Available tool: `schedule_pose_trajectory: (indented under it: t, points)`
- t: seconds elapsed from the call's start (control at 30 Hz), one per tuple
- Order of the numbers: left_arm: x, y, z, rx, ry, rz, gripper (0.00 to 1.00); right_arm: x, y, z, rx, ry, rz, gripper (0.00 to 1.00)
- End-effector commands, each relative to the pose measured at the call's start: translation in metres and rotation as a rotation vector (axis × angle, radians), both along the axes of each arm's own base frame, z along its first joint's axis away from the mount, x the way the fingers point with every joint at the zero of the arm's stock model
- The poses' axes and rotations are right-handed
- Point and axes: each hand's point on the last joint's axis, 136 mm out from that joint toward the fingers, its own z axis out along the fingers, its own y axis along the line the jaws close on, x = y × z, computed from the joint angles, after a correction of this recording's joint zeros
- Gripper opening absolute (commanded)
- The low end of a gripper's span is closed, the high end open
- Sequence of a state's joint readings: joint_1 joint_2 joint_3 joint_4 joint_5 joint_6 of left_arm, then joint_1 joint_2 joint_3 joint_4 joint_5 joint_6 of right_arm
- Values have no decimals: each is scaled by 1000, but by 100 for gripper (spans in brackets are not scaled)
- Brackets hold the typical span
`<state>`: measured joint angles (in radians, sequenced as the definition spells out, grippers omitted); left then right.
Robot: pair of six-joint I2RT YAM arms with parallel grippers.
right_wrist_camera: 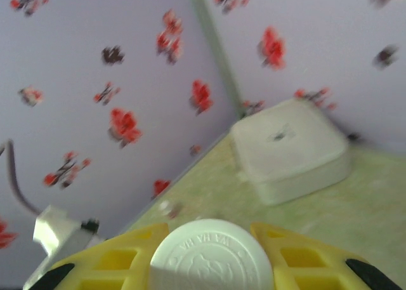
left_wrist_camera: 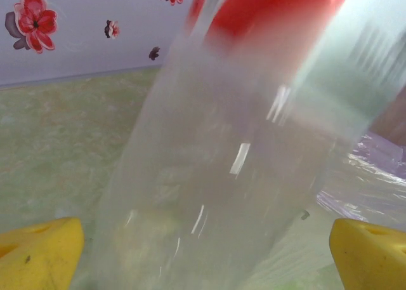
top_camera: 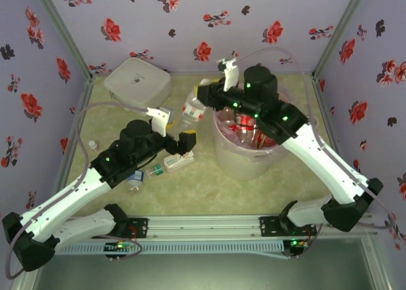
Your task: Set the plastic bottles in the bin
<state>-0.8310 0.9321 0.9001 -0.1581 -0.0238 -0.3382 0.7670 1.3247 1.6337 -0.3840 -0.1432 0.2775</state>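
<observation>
between the two arms, just left of the bin (top_camera: pixel 227 157), one clear bottle (top_camera: pixel 192 110) with a red label hangs above the table (top_camera: pixel 209 185), and this looks like a hand-over step. the right gripper (top_camera: pixel 204 94) is pinching it at the top: its wrist view shows yellow fingers (right_wrist_camera: pixel 120 261) pressed against either side of a white cap (right_wrist_camera: pixel 210 255). the left gripper (left_wrist_camera: pixel 203 258) stands spread wide, its yellow fingertips out on both sides of the bottle body and apart from it, so the right arm alone appears to carry the load. next, i judge, the right arm must swing the bottle over the pink-lined rim and let go, while the left arm backs off toward the loose bottles (top_camera: pixel 152 171) lying on the table beside it. the hold on the cap is narrow, so the bottle may swing. several bottles lie in the bin already. how many sit under the left arm is hard to tell, and both wrist views are blurred.
</observation>
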Motion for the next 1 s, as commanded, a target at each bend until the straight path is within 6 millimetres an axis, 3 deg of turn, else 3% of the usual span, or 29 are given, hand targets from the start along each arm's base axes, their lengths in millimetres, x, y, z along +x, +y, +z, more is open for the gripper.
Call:
schedule_pose_trajectory:
  t: [0.0,0.13,0.23,0.33,0.47,0.73,0.97]
  points:
    - [0,1,7,-26,-8,-1,100,-6,-86,60,-87,-199,-315,1]
    - [4,5,-4,-2,24,21,100,-13,-157,88,-123,-295,-585,0]
    - [9,4,-10,-13,72,39,100,-18,-199,96,-194,-326,-752,0]
    - [12,1,-14,-7,103,44,100,-20,-223,91,-275,-307,-837,0]
    - [16,-1,-31,39,139,56,100,-14,-225,72,-356,-222,-828,0]
    - [24,13,-84,279,285,139,100,6,-193,16,-469,-63,-693,0]
    - [22,20,-111,358,347,161,100,32,-196,-37,-507,115,-683,0]
